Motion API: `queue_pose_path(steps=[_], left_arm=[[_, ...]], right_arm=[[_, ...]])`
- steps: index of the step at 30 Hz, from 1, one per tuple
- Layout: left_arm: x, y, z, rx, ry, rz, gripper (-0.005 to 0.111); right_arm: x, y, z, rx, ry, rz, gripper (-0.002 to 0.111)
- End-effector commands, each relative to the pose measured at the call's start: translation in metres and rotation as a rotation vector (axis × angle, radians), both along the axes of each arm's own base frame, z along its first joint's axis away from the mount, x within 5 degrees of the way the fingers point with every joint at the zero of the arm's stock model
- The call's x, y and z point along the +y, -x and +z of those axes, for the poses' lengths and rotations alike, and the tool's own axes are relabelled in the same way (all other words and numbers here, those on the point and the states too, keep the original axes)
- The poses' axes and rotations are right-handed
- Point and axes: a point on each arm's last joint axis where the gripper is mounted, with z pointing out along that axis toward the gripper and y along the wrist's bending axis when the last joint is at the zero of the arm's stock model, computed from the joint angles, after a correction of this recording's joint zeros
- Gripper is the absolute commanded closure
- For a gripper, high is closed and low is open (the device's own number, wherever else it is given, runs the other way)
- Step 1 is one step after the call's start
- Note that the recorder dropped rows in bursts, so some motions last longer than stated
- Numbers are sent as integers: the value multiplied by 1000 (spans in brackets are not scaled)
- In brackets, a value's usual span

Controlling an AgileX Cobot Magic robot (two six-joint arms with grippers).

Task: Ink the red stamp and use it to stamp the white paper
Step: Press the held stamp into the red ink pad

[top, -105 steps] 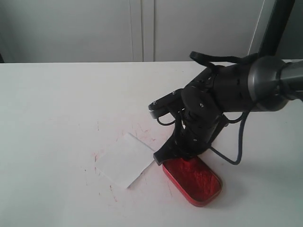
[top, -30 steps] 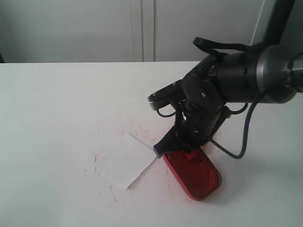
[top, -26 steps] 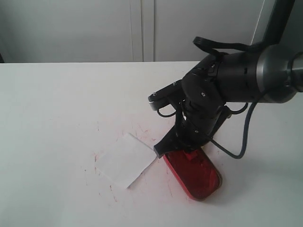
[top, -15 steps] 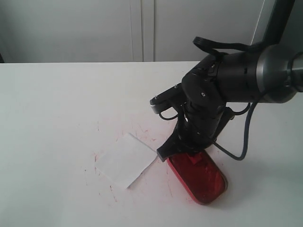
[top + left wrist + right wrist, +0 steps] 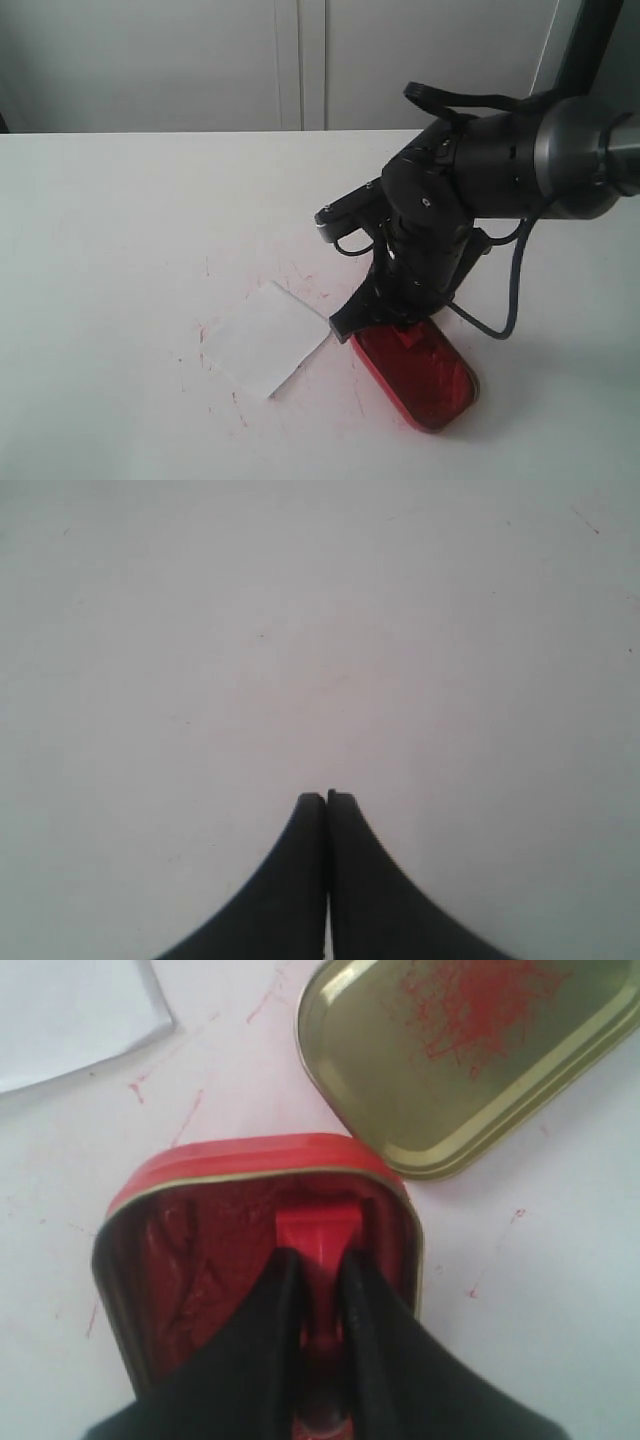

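1. gripping the stamp [image 5: 318, 1228] between its fingers, the right gripper [image 5: 318, 1260] holds it inside the tin [image 5: 250, 1150].
2. paper [image 5: 265, 338] lies just beside the tin, apart from the stamp.
3. left gripper [image 5: 327, 798] fingers pressed together.

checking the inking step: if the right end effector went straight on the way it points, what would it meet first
The red ink tin: the right end effector, shut on the red stamp, points into its inked inside, so the stamp's base likely meets ink first; depth is unclear.
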Motion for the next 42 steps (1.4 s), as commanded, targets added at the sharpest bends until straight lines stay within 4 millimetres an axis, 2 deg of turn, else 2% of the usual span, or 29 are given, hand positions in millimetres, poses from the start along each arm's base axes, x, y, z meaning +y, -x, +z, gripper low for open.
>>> queue_pose_path(steps=[1,9,11,22,37,42], left_arm=[[-1,0,-2,3,6,-8,107],[-1,0,-2,3,6,-8,107],[-1,0,-2,3,6,-8,107],[-1,0,-2,3,6,-8,107],[-1,0,-2,3,6,-8,107],[-1,0,-2,3,6,-8,107]], right_arm=[[0,-4,-2,0,2,7,108],[5,-12,21,-16,20,46,108],[5,-12,21,-15,23,50,108],[6,-14,3,44,66,67,108],[7,-14,3,42,70,96,108],[11,-17,-7,38,45,98,108]])
